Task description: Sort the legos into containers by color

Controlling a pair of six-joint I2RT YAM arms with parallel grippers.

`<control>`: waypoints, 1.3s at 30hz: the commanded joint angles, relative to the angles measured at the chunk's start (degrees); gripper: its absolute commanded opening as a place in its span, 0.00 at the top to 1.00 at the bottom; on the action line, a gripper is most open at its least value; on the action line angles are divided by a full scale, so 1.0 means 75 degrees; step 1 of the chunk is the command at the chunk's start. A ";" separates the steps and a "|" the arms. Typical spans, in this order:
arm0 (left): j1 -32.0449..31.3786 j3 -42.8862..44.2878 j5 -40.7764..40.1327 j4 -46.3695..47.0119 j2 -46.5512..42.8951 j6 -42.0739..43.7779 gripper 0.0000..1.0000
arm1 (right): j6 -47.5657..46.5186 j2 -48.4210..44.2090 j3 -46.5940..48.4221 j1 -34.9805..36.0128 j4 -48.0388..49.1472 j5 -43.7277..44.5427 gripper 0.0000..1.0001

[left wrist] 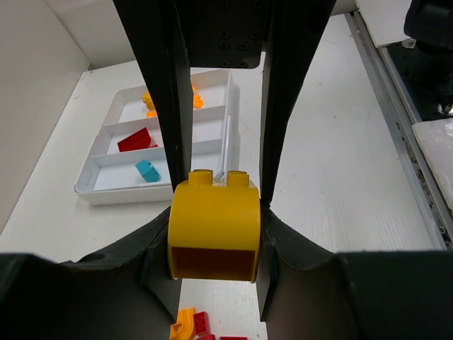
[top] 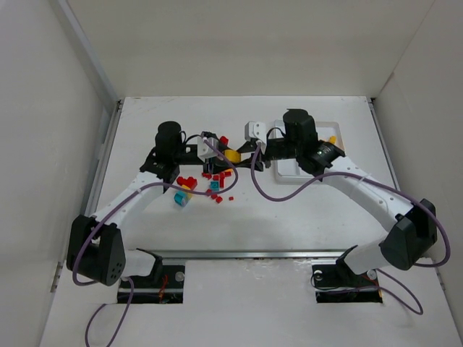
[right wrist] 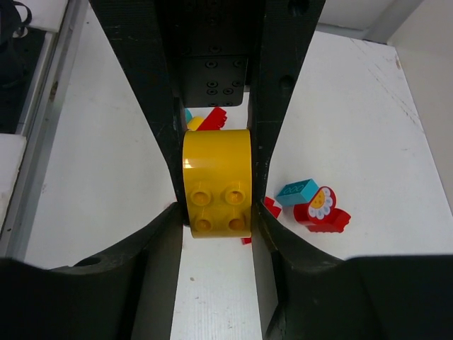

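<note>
Top view, yellow lego: held between the left gripper and the right gripper, just beyond the loose legos.
Top view, tray: largely hidden under the right arm.
Left wrist view, left gripper: clamped on the yellow lego.
Left wrist view, tray: orange pieces in the far compartment, red piece in the middle, teal piece in the nearest.
Right wrist view, right gripper: closed on the yellow lego, its studs facing the camera.

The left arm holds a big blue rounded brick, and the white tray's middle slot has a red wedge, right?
Not blue: the left wrist view shows the rounded plastic brick between the jaws of the left gripper is yellow. The red wedge does lie in the middle slot of the white plastic tray.
</note>
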 commanded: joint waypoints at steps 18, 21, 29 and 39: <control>-0.0187 -0.0123 0.0404 0.0452 -0.0417 -0.0073 0.50 | 0.0160 0.0139 0.0463 0.0027 0.0319 -0.0227 1.00; -0.0187 -0.0123 0.0404 0.0452 -0.0488 -0.0073 0.36 | 0.0160 0.0139 0.0393 0.0027 0.0319 -0.0227 1.00; -0.0187 -0.0345 -0.0098 0.0452 -0.0488 -0.0143 0.00 | 0.0779 0.0068 0.0182 -0.0510 0.0319 0.1469 1.00; -0.0585 -0.0930 -0.6542 0.1014 -0.0640 -0.1362 0.00 | 0.4272 0.0513 -0.0521 -0.3251 0.0412 0.6575 1.00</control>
